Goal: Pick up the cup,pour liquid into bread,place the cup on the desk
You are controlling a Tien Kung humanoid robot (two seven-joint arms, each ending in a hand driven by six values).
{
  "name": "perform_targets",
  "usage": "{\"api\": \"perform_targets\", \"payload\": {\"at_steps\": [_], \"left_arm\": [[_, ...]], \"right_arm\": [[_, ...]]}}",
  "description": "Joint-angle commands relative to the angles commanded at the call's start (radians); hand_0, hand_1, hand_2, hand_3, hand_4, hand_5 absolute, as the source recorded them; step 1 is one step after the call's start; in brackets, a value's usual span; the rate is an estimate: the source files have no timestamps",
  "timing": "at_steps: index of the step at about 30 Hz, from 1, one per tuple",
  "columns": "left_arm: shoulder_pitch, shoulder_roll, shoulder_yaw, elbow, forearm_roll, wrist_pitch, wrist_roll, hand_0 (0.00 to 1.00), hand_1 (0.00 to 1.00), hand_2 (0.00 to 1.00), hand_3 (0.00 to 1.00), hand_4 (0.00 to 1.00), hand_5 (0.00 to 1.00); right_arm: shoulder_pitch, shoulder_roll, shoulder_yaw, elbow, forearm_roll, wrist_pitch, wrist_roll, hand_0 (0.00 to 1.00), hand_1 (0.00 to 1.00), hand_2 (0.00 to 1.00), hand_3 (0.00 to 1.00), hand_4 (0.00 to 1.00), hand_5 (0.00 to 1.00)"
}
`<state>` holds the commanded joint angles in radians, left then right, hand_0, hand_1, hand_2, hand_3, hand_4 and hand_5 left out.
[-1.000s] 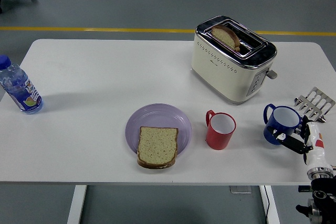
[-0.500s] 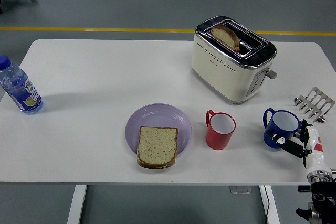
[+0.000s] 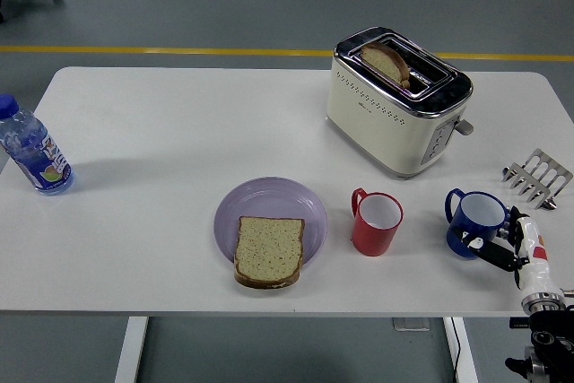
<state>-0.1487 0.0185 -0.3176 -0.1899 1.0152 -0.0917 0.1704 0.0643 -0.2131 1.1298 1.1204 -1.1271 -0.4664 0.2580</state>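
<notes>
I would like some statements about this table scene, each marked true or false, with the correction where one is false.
1. The slice of bread lies on the purple plate. True.
2. The red cup stands left of the blue cup. True.
3. The toaster is empty. False: a bread slice sits in one slot.
4. The water bottle stands beside the toaster. False: it is at the table's far left edge.
5. The right hand is at the blue cup. True.

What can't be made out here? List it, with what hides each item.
- Contents of the blue cup and red cup: head view, the rims and walls hide the bottoms.
- Right hand's grip on the blue cup: the contact is too small to judge.
- Lower part of the toast: sunk in the toaster slot.
- Left hand: outside the frame.
</notes>
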Motion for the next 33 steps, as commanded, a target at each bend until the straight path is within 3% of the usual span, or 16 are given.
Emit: {"api": "perform_targets", "payload": {"at_steps": [22,23,28,29,33], "left_arm": [[0.003,-0.001,0.003,0.0,0.001,-0.001,0.001,0.668,0.735,0.735,0.626,0.393,0.998],[0.003,-0.001,0.004,0.0,0.0,-0.001,0.001,0.668,0.734,0.736,0.626,0.393,0.998],[0.005,-0.001,0.005,0.0,0.001,-0.002,0.001,0.668,0.734,0.736,0.626,0.393,0.998],[0.006,0.0,0.006,0.0,0.0,-0.002,0.001,0.668,0.735,0.735,0.626,0.394,0.998],[0.008,-0.001,0.007,0.0,-0.002,-0.001,0.001,0.668,0.735,0.735,0.626,0.394,0.998]], "right_arm": [[-0.006,-0.003,-0.002,-0.012,-0.056,0.039,-0.041,0.552,0.431,0.546,0.561,0.667,0.002],[-0.006,-0.003,-0.001,-0.011,-0.06,0.04,-0.042,0.512,0.452,0.566,0.558,0.67,0.002],[-0.012,-0.001,0.008,-0.007,-0.1,0.06,-0.063,0.512,0.452,0.566,0.558,0.67,0.002],[-0.013,0.0,0.011,-0.007,-0.11,0.067,-0.068,0.78,0.609,0.686,0.745,0.798,0.002],[-0.017,0.004,0.023,-0.012,-0.132,0.085,-0.078,0.78,0.609,0.686,0.745,0.798,0.002]]}}
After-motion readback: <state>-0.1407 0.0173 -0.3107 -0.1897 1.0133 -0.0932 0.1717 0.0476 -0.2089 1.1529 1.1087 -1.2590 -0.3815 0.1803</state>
